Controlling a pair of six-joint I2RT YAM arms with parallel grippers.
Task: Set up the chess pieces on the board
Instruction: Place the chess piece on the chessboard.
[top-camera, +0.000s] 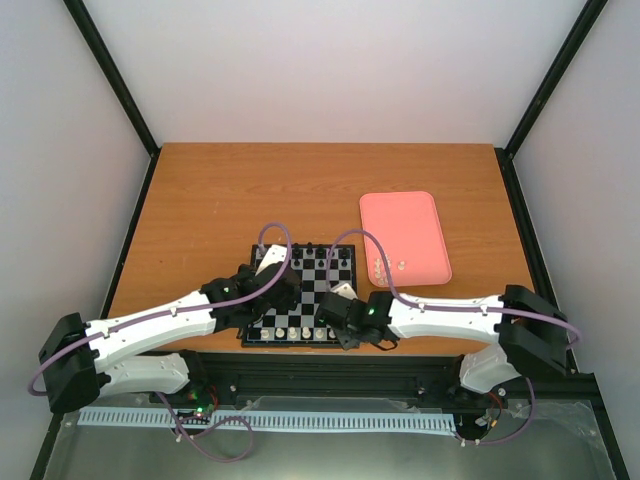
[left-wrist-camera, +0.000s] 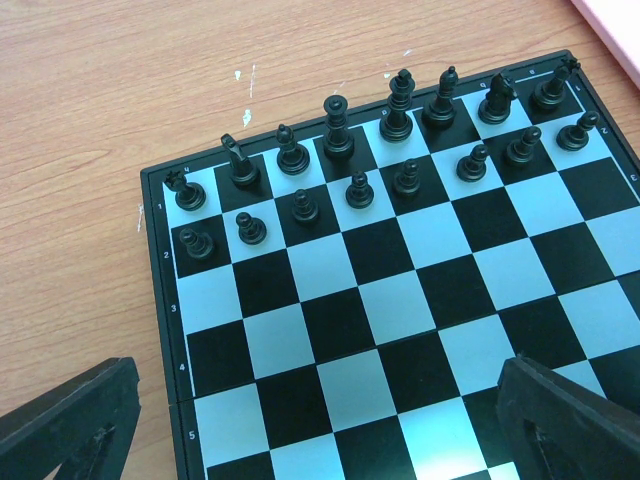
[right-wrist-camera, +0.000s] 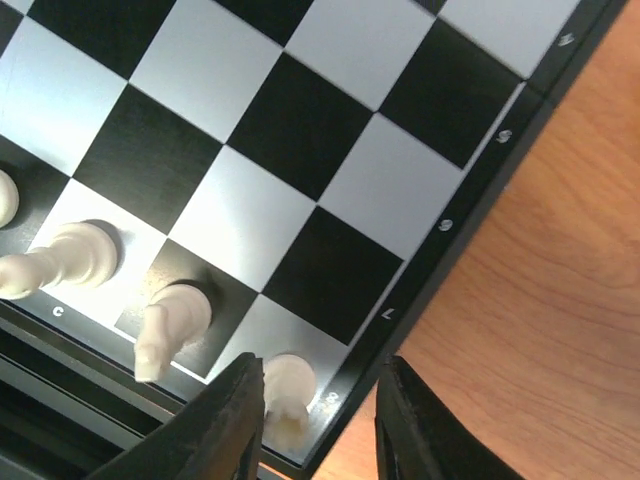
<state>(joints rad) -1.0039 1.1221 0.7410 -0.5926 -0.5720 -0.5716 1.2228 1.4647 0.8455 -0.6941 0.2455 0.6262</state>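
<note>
- While the right gripper hangs low over the near right corner of the board, its fingers stand parted and clamp nothing
- Between them a corner piece, cream-white, stands upright on the last square, just beside one finger and clear of the other
- Along the same edge row stand more cream-white chess pieces, one to a square, the nearest on the square next to the corner
- Beyond that row the checks are bare, and the wooden table shows just past the board's black border
- Spread wide and holding nothing, the left gripper hovers over bare middle squares
- Ahead of it the black pieces fill the two far rows
- From above, both arms lie across the near half of the board and hide part of it
- To the right of the board, apart from it, lies a pink tray — a few loose pieces, pale, sit at its near left edge
</note>
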